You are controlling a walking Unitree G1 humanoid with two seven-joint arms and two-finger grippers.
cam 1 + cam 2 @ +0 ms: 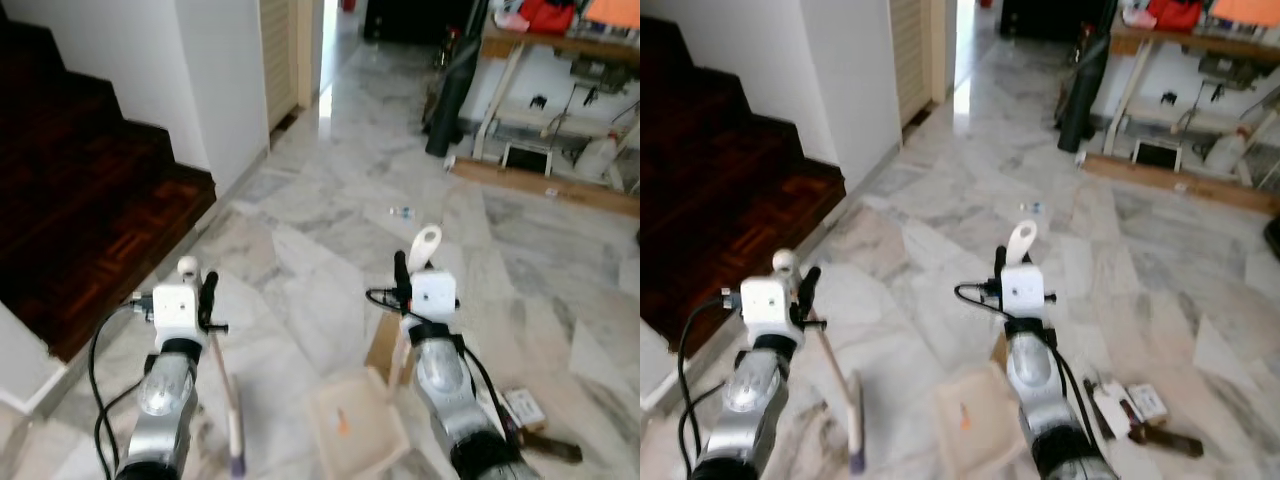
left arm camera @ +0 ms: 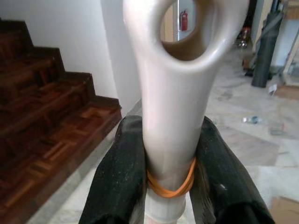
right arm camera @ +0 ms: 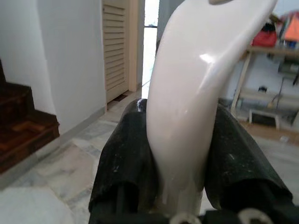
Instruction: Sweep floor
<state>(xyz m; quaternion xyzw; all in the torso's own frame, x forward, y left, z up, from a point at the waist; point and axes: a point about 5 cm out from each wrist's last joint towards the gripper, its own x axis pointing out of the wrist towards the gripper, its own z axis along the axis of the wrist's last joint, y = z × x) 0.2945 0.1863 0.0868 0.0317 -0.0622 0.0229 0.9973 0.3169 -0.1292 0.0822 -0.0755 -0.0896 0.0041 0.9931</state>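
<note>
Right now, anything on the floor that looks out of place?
Yes. A small clear bottle lies on the marble ahead, and loose litter sits beside the right arm. The left gripper grips the broom, the right gripper the dustpan.

Colours and patterns: floor, stairs, handles

Floor (image 1: 330, 215): grey-veined white marble. Stairs (image 1: 80, 190), upper left: dark red-brown parquet. Broom handle (image 2: 175, 93): cream, orange rubber band (image 2: 170, 184). Dustpan handle (image 3: 196, 88): glossy white. Fingers (image 2: 119, 179): black.
</note>
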